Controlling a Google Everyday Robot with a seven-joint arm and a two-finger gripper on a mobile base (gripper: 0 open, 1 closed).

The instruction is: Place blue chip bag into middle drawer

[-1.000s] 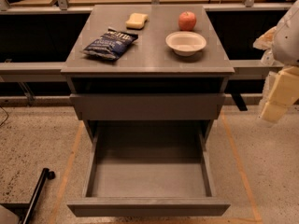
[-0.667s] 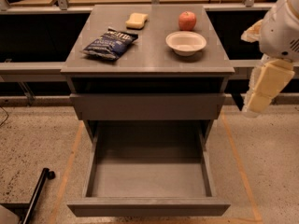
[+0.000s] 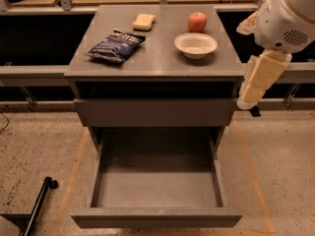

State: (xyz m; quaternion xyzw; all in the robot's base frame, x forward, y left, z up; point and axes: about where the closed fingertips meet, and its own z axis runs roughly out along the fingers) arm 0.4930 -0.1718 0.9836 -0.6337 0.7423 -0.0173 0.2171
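Camera view: one blue chip bag point(image 3: 115, 46) on tabletop point(image 3: 157, 65), one middle drawer point(image 3: 156, 188) open; tool point(image 3: 246, 98) at right, its opening cannot be told.

We stand in a robot test bay, not a home kitchen.
We see a lone grey drawer cabinet point(image 3: 157, 58) on a speckled floor point(image 3: 285, 171), boxed in by orange tape lines point(image 3: 247, 166), with grey rails point(image 3: 34, 73) running behind it. The gripper point(image 3: 246, 100) hangs just beside the cabinet's right edge. Up and to its left the top carries staged props: blue chip bag point(image 3: 115, 45), yellow sponge point(image 3: 143, 21), apple point(image 3: 197, 21) and white bowl point(image 3: 196, 44). Below and left of it the middle drawer point(image 3: 156, 218) stands open.
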